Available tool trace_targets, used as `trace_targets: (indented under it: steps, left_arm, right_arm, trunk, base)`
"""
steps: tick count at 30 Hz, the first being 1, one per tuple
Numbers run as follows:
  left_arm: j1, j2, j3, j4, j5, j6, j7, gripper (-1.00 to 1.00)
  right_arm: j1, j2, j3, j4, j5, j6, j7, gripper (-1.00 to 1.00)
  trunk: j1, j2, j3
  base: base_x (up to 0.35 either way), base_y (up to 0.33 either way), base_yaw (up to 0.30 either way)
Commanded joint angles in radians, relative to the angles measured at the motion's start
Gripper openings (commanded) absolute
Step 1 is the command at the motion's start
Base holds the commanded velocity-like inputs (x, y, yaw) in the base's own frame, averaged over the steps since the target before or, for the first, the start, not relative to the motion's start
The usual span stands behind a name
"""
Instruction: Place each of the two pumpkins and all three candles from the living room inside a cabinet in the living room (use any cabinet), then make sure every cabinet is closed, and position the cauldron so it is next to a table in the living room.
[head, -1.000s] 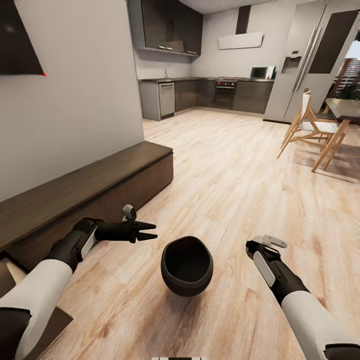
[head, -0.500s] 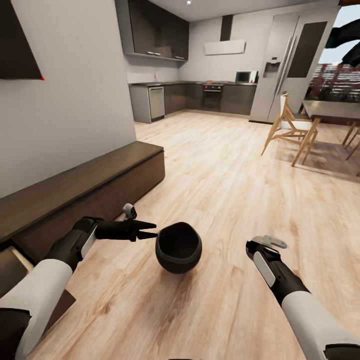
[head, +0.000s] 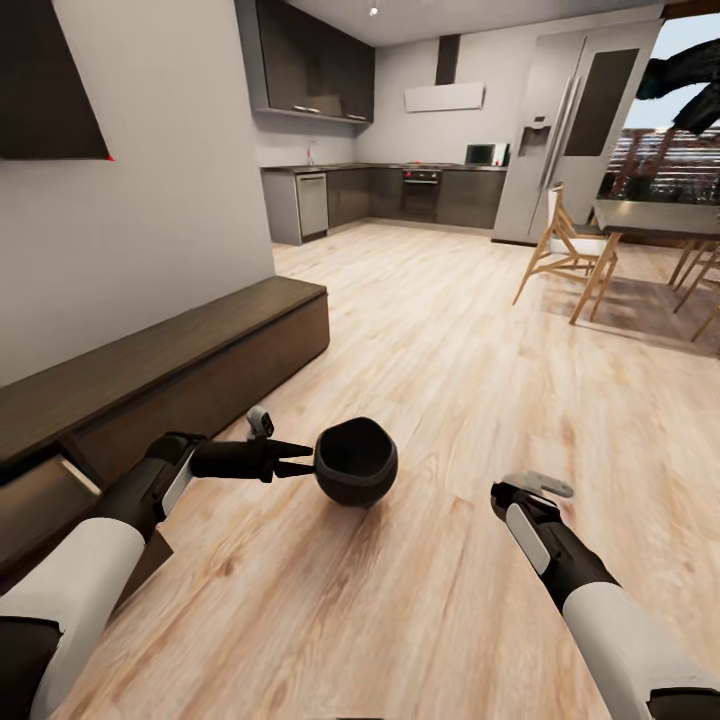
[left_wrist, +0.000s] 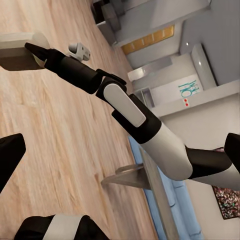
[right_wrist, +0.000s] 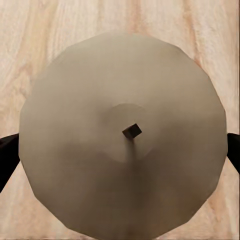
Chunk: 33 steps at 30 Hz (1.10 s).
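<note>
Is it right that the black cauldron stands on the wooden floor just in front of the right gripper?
Not quite. The head view shows the cauldron on the wooden floor just in front of the left gripper, not the right one; the right gripper is apart from it.

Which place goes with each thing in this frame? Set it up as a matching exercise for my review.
Things:
1. cauldron
2. candle
3. cabinet
4. chair

Places:
A. along the wall
B. in the right tool
C. at the tip of the left tool
D. beside the dining table

Pairs: 1-C, 2-B, 3-A, 4-D
</note>
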Motion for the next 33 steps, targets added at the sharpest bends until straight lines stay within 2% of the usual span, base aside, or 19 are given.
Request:
trace_targets:
  steps: [1,14,22,26,33]
  left_arm:
    - [-0.001,0.001,-0.004,0.000,0.001,0.011,-0.005,1.00]
    - [0.000,0.002,-0.004,-0.006,0.001,0.011,-0.005,1.00]
    - [0.000,0.002,-0.004,-0.007,0.001,0.011,-0.005,1.00]
    - [-0.001,0.001,-0.005,-0.011,0.000,0.011,-0.005,1.00]
    - [-0.001,0.002,-0.006,-0.088,0.000,0.011,-0.005,1.00]
  right_arm:
    - [0.000,-0.001,0.006,-0.002,-0.004,0.005,-0.008,-1.00]
    - [0.001,0.000,0.007,-0.001,-0.004,0.003,-0.006,-1.00]
    - [0.001,0.000,0.007,0.000,-0.003,0.005,-0.008,-1.00]
    - [0.001,0.000,0.007,0.001,-0.004,0.005,-0.008,-1.00]
    - [0.001,0.000,0.007,0.003,-0.004,0.005,-0.008,-1.00]
  trunk:
    - [-0.001,0.000,-0.001]
    - [-0.001,0.000,0.001]
    - [-0.001,0.000,0.008]
    - [-0.003,0.000,0.027]
    - [-0.006,0.002,0.061]
  base:
    - [-0.344,0.000,-0.001]
    - [-0.332,-0.057,0.033]
    - [-0.086,-0.036,0.212]
    - [-0.005,-0.002,0.237]
    - [-0.001,0.000,0.238]
